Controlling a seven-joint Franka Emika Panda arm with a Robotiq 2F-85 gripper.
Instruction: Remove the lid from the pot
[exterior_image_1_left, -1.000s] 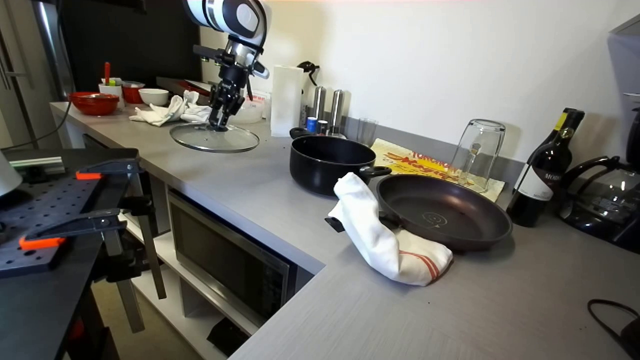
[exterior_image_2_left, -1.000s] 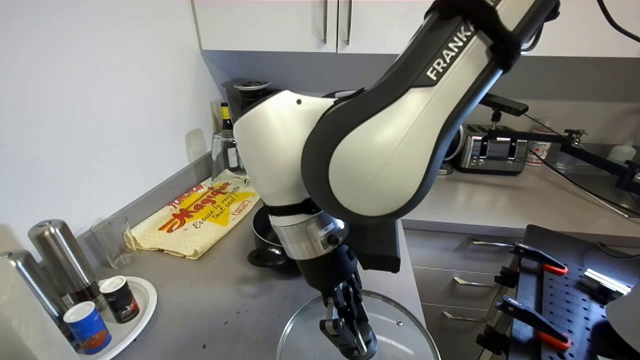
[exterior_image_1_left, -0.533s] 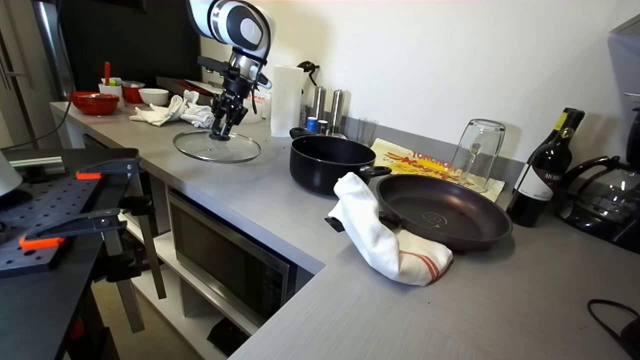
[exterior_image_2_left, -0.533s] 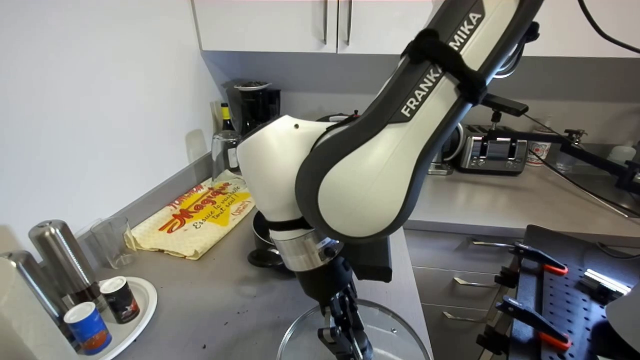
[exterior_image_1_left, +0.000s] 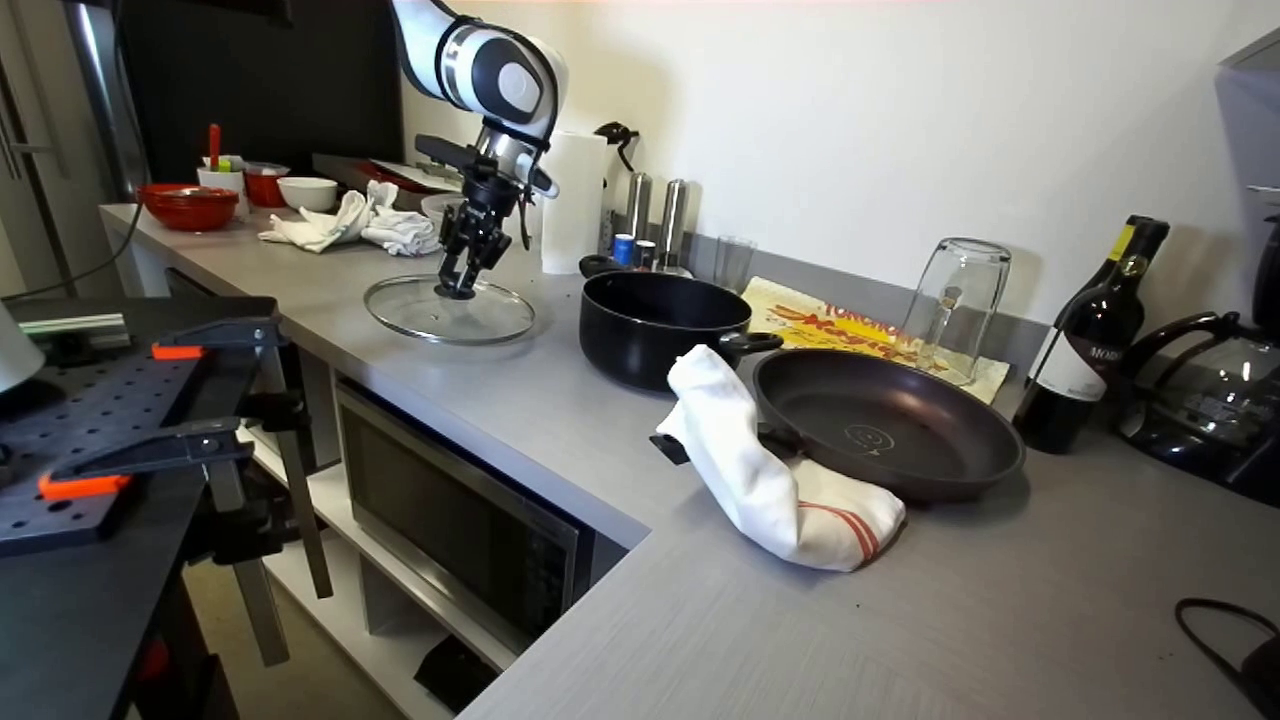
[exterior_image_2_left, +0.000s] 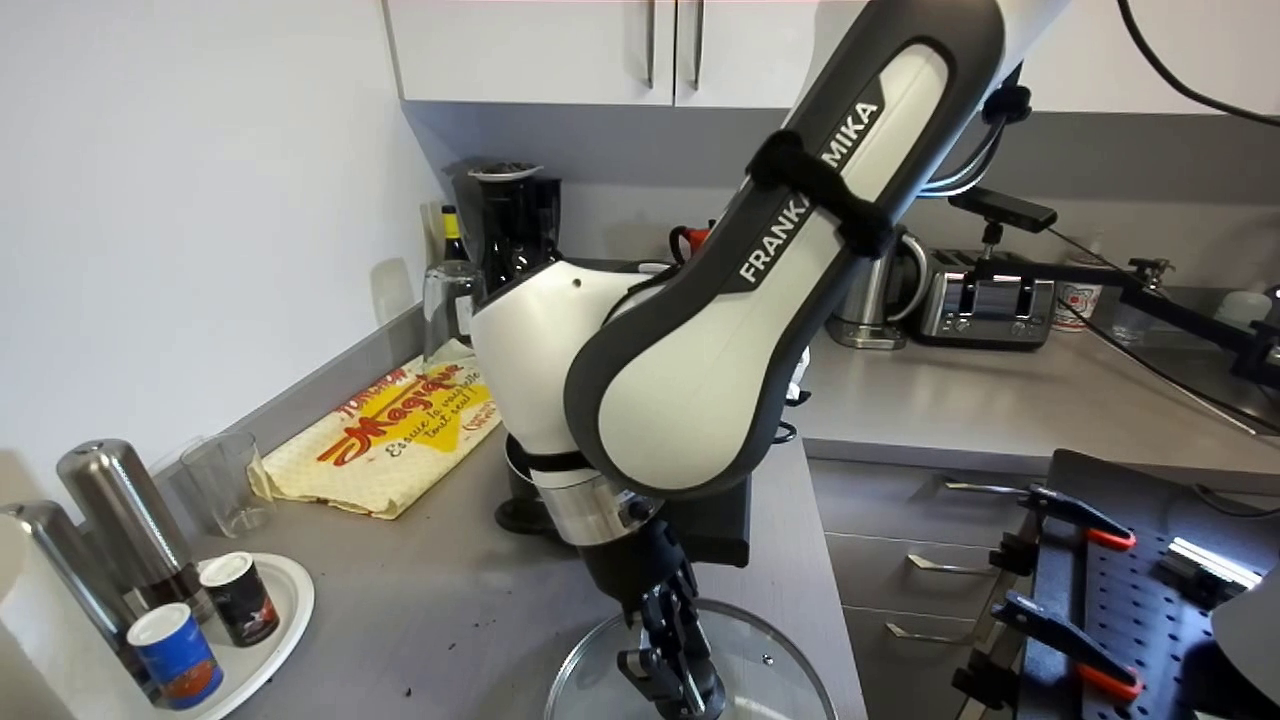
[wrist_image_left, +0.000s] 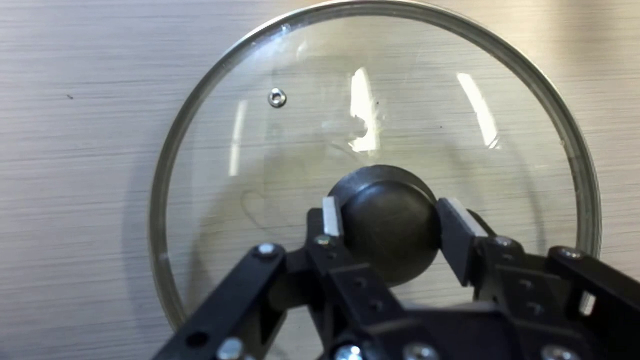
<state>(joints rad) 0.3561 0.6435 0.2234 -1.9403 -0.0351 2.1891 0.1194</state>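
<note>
The glass lid (exterior_image_1_left: 490, 318) with its thin metal rim shows in both exterior views (exterior_image_2_left: 755, 670) and fills much of the wrist view (wrist_image_left: 310, 145). My gripper (exterior_image_1_left: 457, 288) is shut on its dark centre knob, with a finger pad against each side of it in the wrist view (wrist_image_left: 392, 225). The lid is roughly level over the grey counter; its exact height is hard to tell. The squat black pot (exterior_image_1_left: 650, 345) stands uncovered to the right of the lid in an exterior view. In an exterior view the arm mostly hides the pot (exterior_image_2_left: 519, 485).
A shallow black frying pan (exterior_image_1_left: 890, 425) and a white cloth (exterior_image_1_left: 770, 490) lie beyond the pot. A paper towel roll (exterior_image_1_left: 572, 215) and a white plate (exterior_image_2_left: 295, 610) with small cans stand along the wall. White cloths (exterior_image_1_left: 340, 222) lie further along. The counter's front edge runs near the lid.
My gripper and the held lid have moved down and to the right, toward the pot's side, in an exterior view. The grip on the knob looks unchanged. The pot has not moved.
</note>
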